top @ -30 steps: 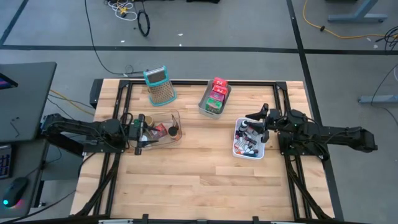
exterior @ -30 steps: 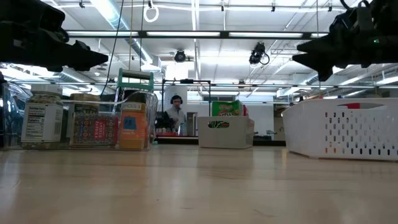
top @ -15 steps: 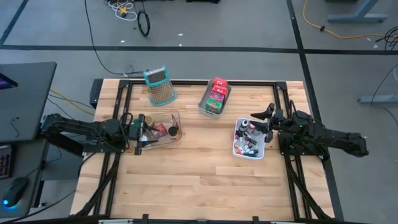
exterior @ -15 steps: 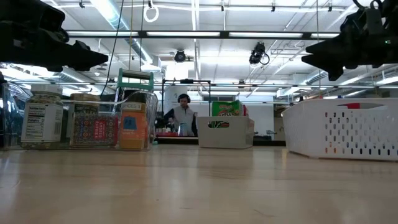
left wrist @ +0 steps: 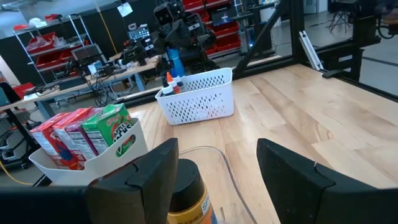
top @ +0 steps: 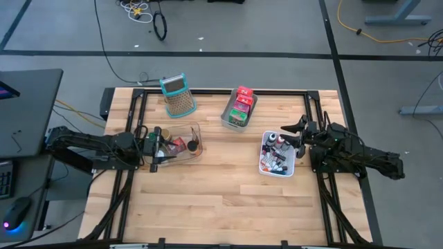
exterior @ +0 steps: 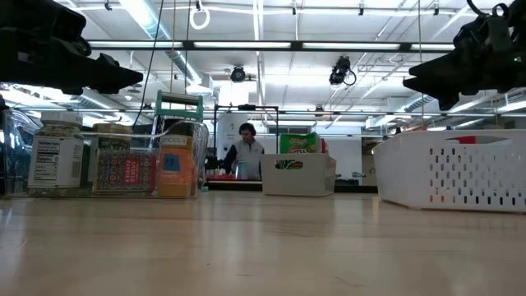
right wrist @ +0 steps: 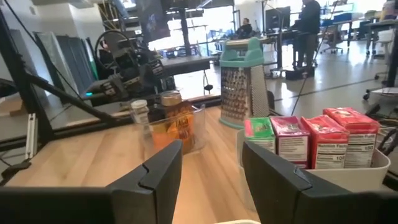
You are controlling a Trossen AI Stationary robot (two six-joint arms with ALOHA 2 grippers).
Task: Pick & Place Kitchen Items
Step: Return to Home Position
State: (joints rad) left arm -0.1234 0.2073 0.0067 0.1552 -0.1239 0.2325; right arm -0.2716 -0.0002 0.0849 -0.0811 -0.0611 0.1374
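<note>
The kitchen items sit in three containers. Short jars (exterior: 54,160) stand in a clear bin (top: 185,130) at the table's left. Red, pink and green packets (top: 241,100) stand in a grey tray (top: 229,119) at the far middle. Small bottles with coloured caps (top: 275,153) lie in a white basket (top: 266,171) at the right. My left gripper (top: 155,147) hovers level and open over the clear bin's left end, above a jar lid (left wrist: 186,186). My right gripper (top: 295,131) hovers level and open above the basket's right rim, with nothing between its fingers (right wrist: 155,177).
A teal-handled metal grater (top: 178,95) stands at the far left of the table. Bare wood stretches across the near half of the table (top: 221,200). Black frame rails (top: 325,200) run along both sides. A person (exterior: 245,152) stands in the room beyond.
My right gripper has drawn back a little toward the table's right edge, staying level and open above the basket. The left arm has kept still. The person in the room behind has walked a few steps.
</note>
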